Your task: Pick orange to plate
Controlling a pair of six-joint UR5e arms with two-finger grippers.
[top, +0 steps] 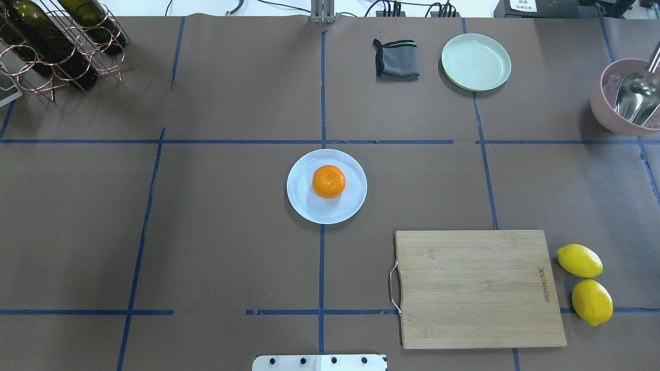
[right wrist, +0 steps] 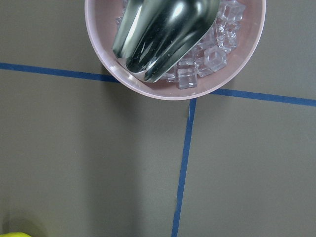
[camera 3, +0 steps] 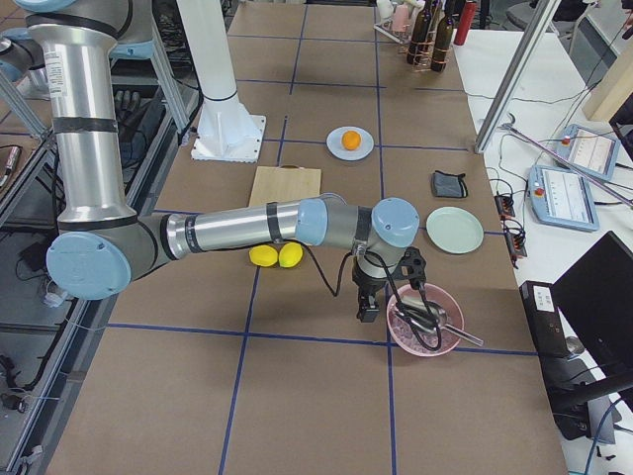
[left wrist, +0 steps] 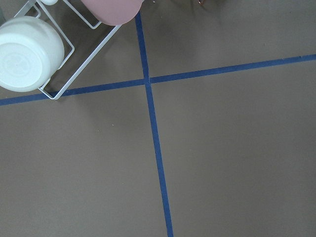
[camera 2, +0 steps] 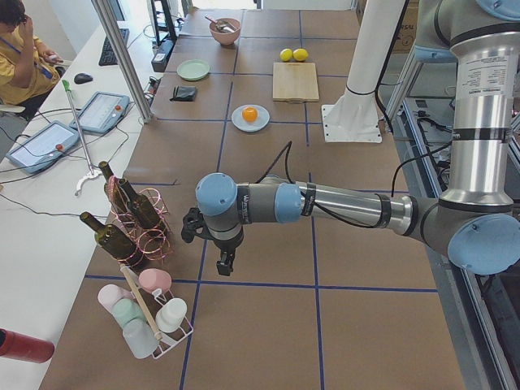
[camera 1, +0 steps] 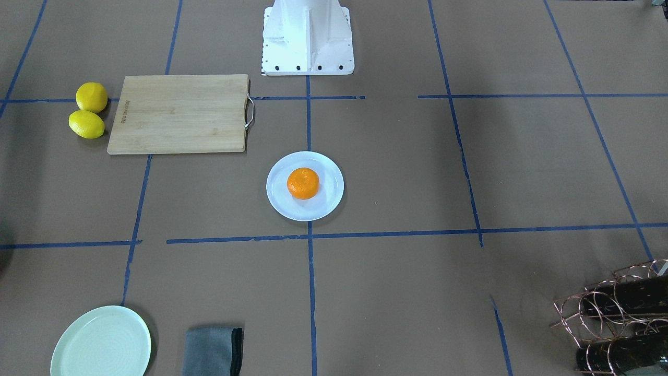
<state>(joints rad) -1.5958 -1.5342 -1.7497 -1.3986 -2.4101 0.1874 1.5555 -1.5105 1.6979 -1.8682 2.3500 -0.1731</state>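
Note:
The orange rests on the pale bluish-white plate at the middle of the table, also visible from the front as the orange on the plate. Neither gripper is near them. My left gripper hangs over bare table at the left end, close to the bottle rack. My right gripper hangs at the right end, beside the pink bowl. Both show only in the side views, and I cannot tell whether they are open or shut. The wrist views show no fingers.
A bamboo cutting board lies right of the plate, with two lemons beyond it. A mint-green plate, a grey cloth, a pink bowl holding ice and a metal scoop, a wine bottle rack and a cup rack stand around the edges.

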